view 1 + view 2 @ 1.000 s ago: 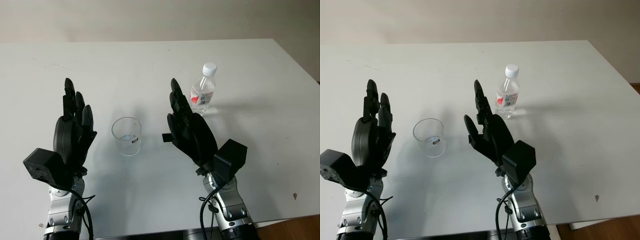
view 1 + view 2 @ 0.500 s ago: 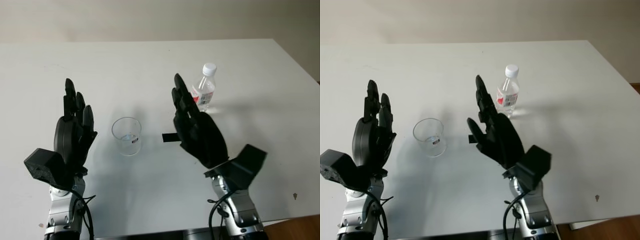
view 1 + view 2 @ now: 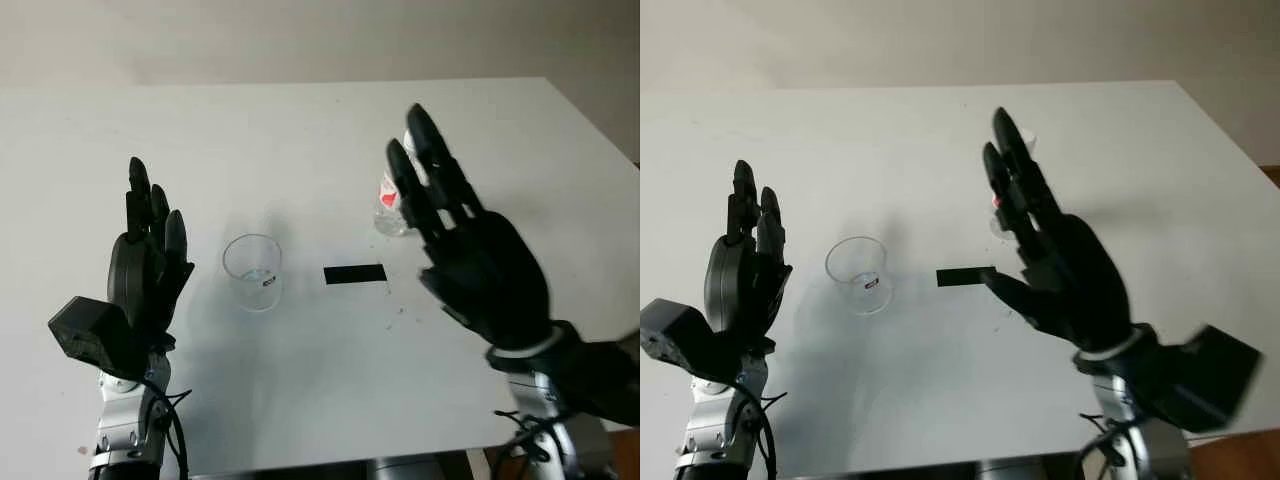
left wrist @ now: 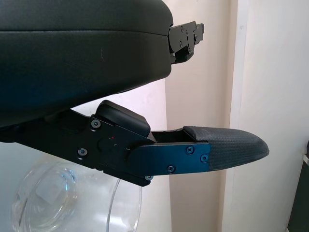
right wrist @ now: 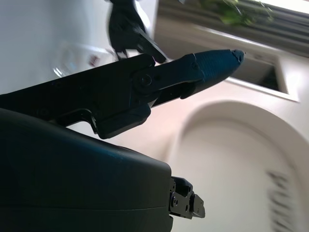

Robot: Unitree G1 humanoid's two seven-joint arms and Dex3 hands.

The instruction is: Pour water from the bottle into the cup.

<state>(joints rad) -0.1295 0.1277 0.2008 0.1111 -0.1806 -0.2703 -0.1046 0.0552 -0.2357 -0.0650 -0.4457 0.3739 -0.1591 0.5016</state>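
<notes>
A clear plastic water bottle [image 3: 386, 208] with a red-and-white label stands upright on the white table [image 3: 300, 140], right of centre. My right hand [image 3: 418, 152] is open and raised in front of the bottle, and its fingers hide the bottle's right side and cap. An empty clear cup [image 3: 253, 272] stands left of centre, with its rim close in the left wrist view [image 4: 58, 203]. At the cup's left my left hand [image 3: 150, 205] is held upright and open, a short gap from the cup.
A small black strip [image 3: 354, 274] lies flat on the table between cup and bottle. The table's right edge [image 3: 600, 125] runs diagonally behind my right hand. Bare tabletop stretches behind the cup and bottle.
My right hand has lifted and swung to the right, now covering part of the bottle and uncovering the black strip. Left hand, cup and bottle have stayed put.
</notes>
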